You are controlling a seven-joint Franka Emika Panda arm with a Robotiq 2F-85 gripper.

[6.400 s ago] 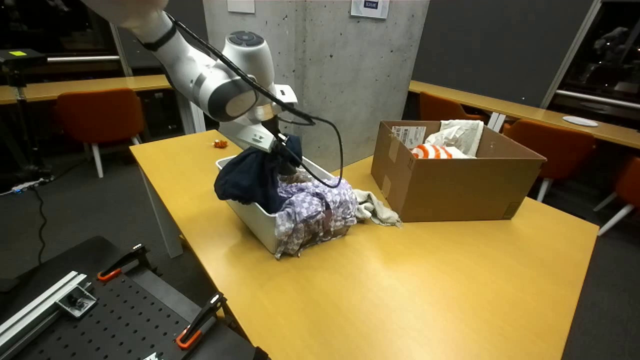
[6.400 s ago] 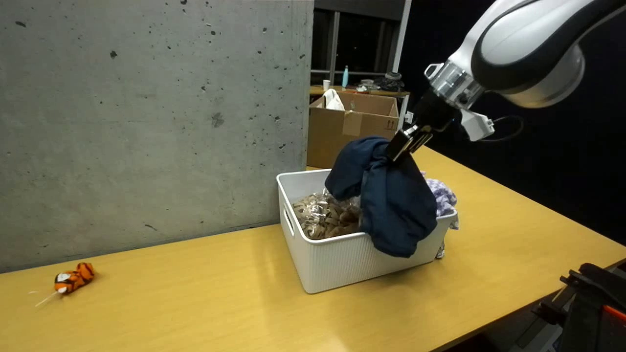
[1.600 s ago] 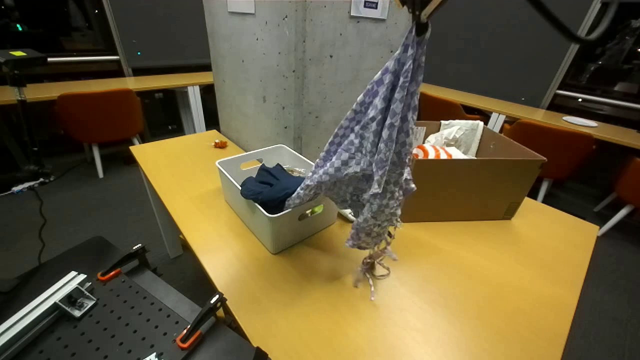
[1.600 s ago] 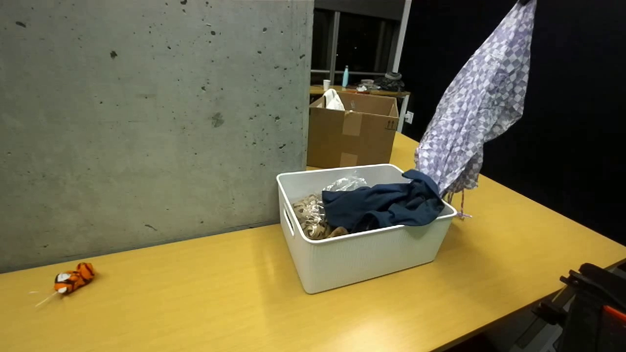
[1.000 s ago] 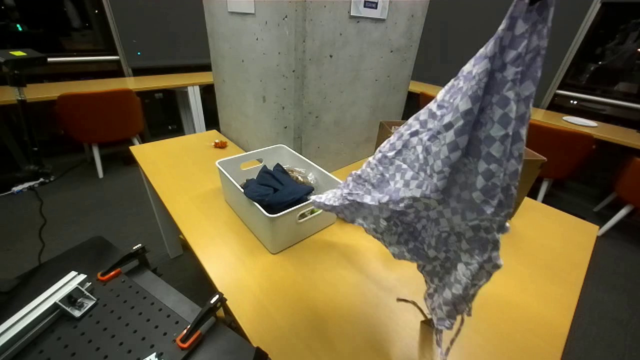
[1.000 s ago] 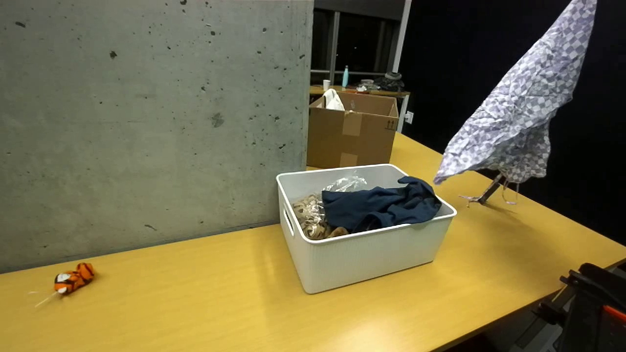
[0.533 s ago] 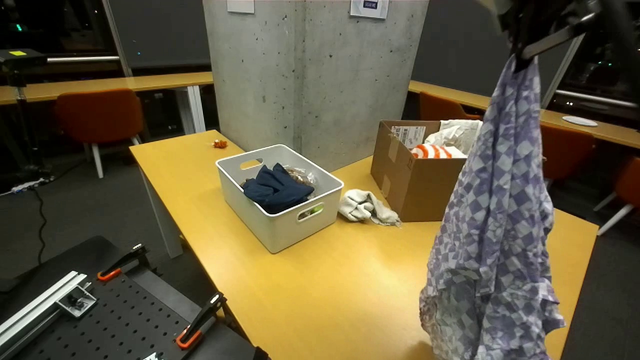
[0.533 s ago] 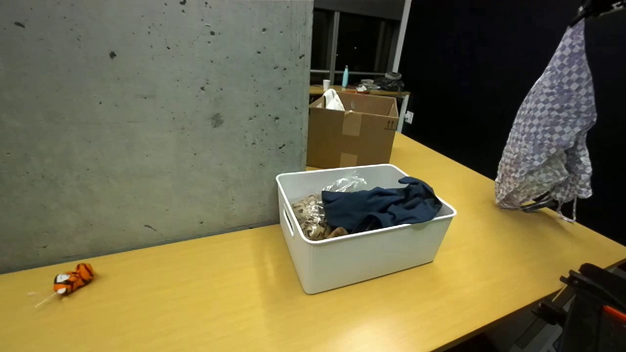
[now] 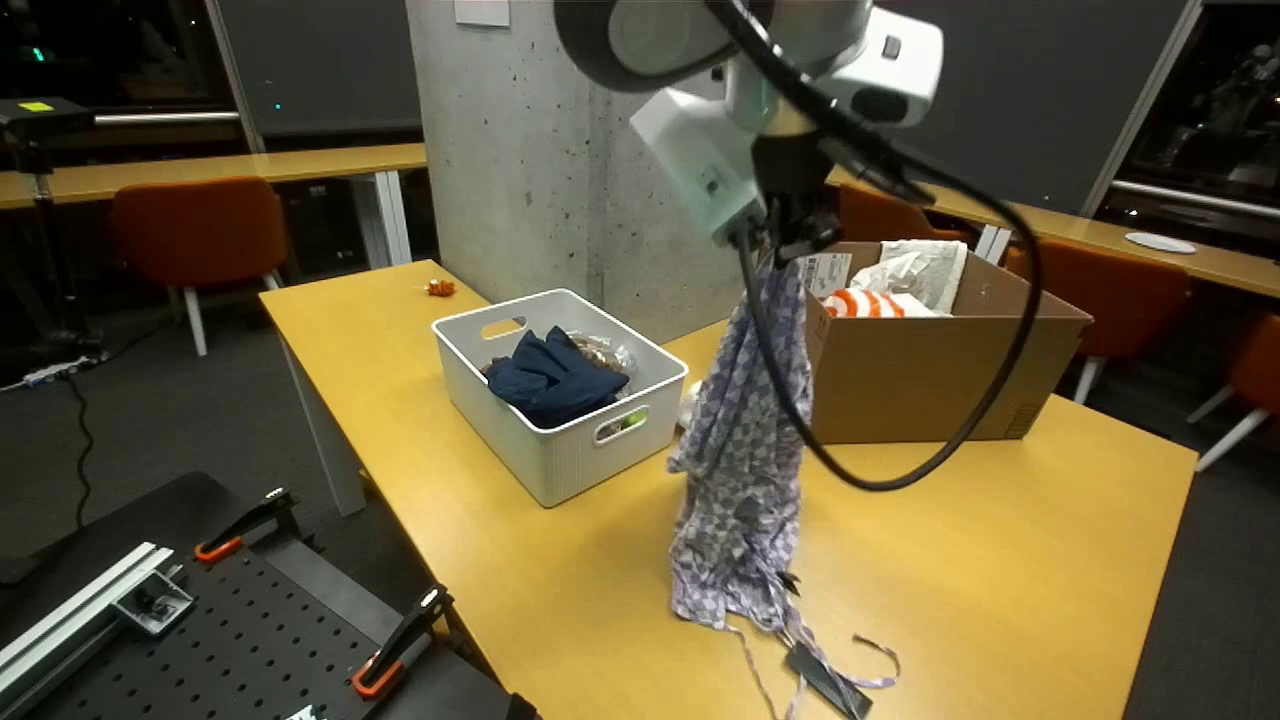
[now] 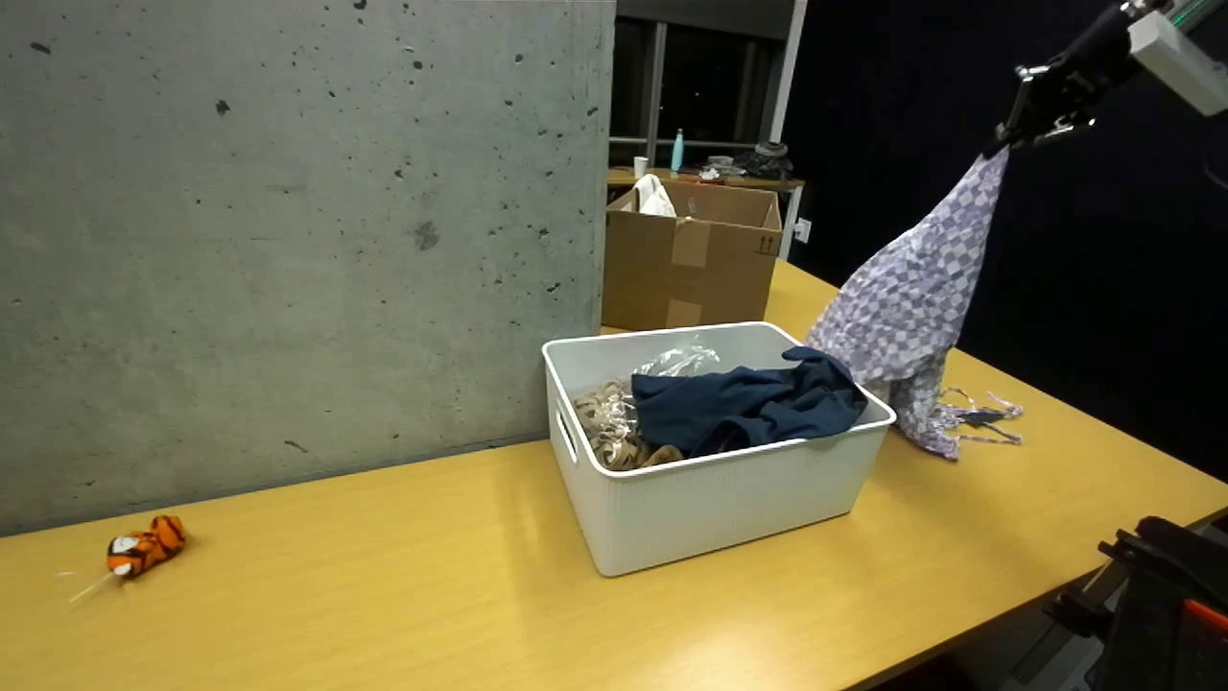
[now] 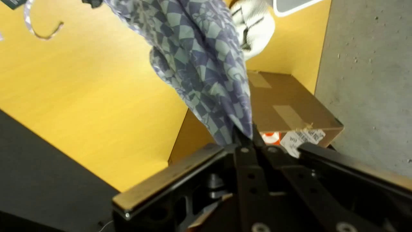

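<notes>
Cloth [image 9: 742, 460]: lavender and off-white checks, heavily creased, hanging limp. I have one end pinched in my pincer [image 11: 247, 138], bunched to a point; from there it drops in long folds and is wider lower down. Pale strings [image 9: 872, 684] and a dark tag [image 9: 822, 683] trail from its lower end onto the table [image 9: 960, 570]; whether the hem itself touches down, I can't tell. It hangs outside the bin [image 9: 520, 450], close by one end.
</notes>
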